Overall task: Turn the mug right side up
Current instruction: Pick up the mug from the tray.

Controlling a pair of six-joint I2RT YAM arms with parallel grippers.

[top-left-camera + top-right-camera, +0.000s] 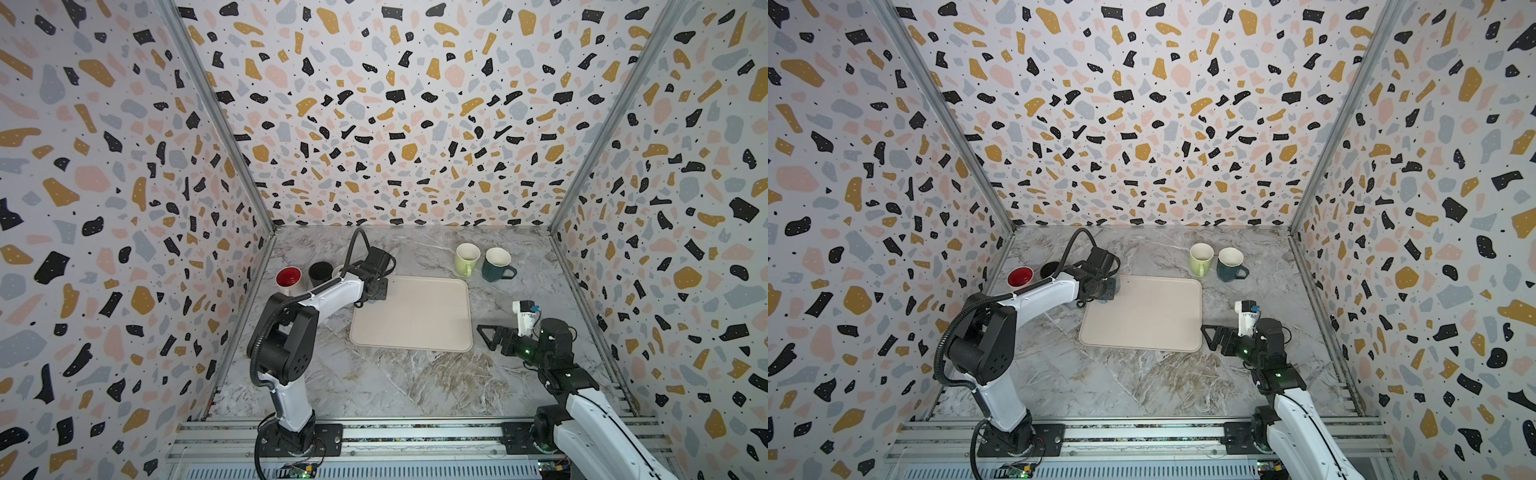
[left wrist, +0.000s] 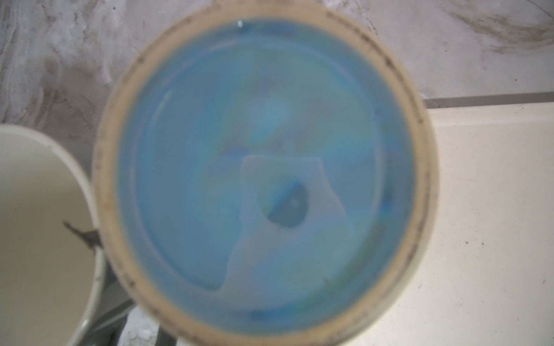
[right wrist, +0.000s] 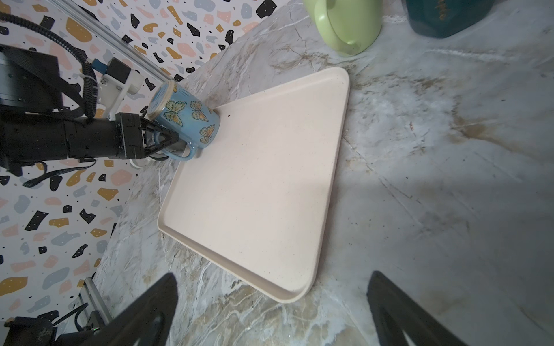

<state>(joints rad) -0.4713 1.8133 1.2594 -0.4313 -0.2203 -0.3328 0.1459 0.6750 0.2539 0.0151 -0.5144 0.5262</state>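
A blue mug with butterflies (image 3: 186, 116) stands upside down, mouth down on the far left corner of the cream tray (image 3: 254, 185). Its beige-ringed base (image 2: 263, 179) fills the left wrist view. My left gripper (image 3: 169, 139) comes in mostly from above and is shut on the mug's handle (image 3: 183, 155). In both top views the left gripper (image 1: 375, 294) (image 1: 1104, 291) covers almost all of the mug. My right gripper (image 1: 487, 336) (image 3: 271, 277) hovers open and holds nothing by the tray's near right corner.
A red-lined mug (image 1: 289, 278), a black mug (image 1: 320, 272) and a cream mug (image 2: 36, 224) stand just left of the left gripper. A light green mug (image 1: 466, 258) and a dark teal mug (image 1: 497, 264) stand upright behind the tray. Patterned walls close three sides.
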